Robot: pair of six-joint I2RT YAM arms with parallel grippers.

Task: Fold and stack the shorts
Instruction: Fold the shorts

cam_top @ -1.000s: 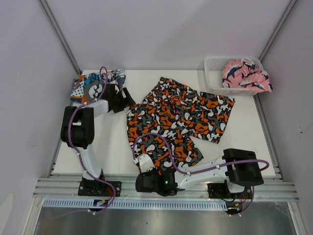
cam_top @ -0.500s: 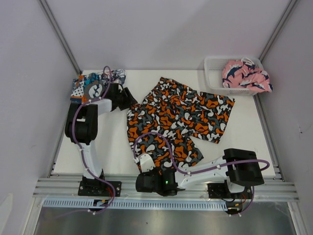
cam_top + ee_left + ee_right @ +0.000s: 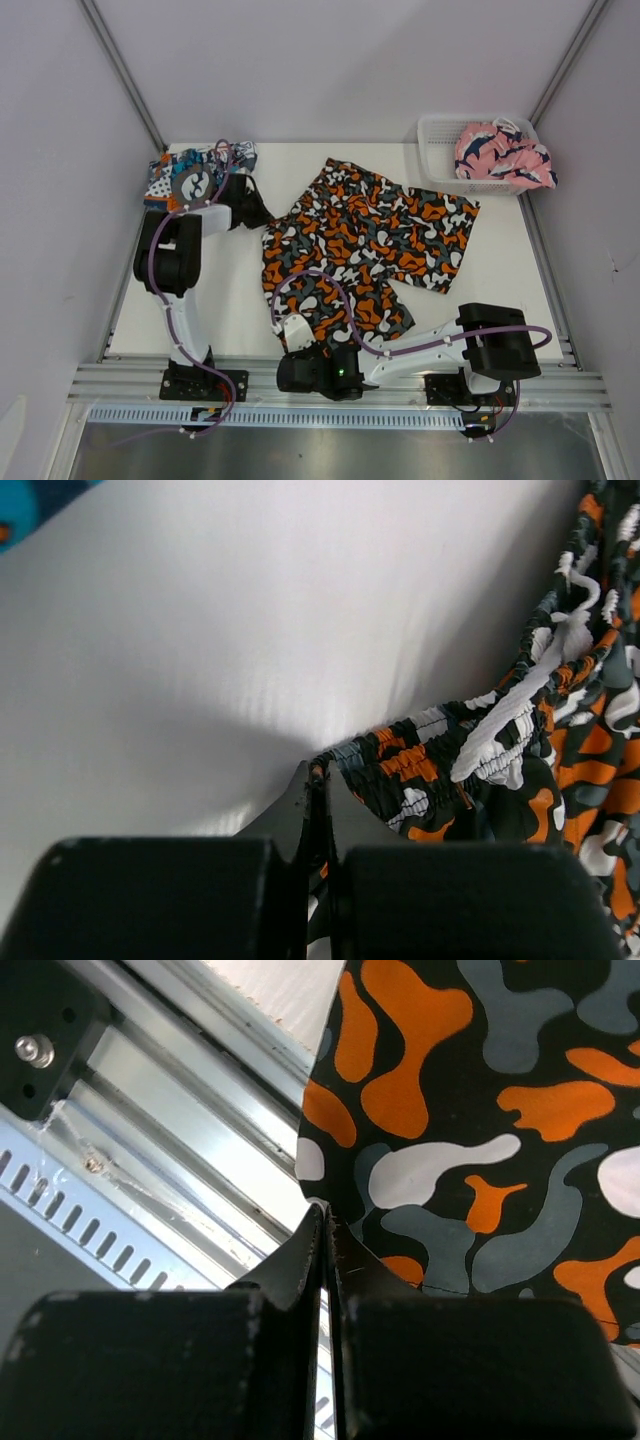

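Lying bunched just beyond the left corner of the blotched shorts (image 3: 370, 240), the teal, orange and white shorts (image 3: 195, 165) sit on the tabletop (image 3: 230, 300) partly under the left arm (image 3: 170, 250). The left gripper (image 3: 316, 777) is closed tight on the blotched shorts' left waistband corner, with the elastic puckered between its fingers. The blotched shorts themselves lie spread open, touching neither the other pair nor the basket. At their near edge, the right gripper (image 3: 323, 1222) is clamped on the hem, just beside the aluminium rail (image 3: 180, 1090). Just behind the right end of the blotched shorts stands a white mesh basket (image 3: 437, 170) holding a pink patterned garment (image 3: 500, 150).
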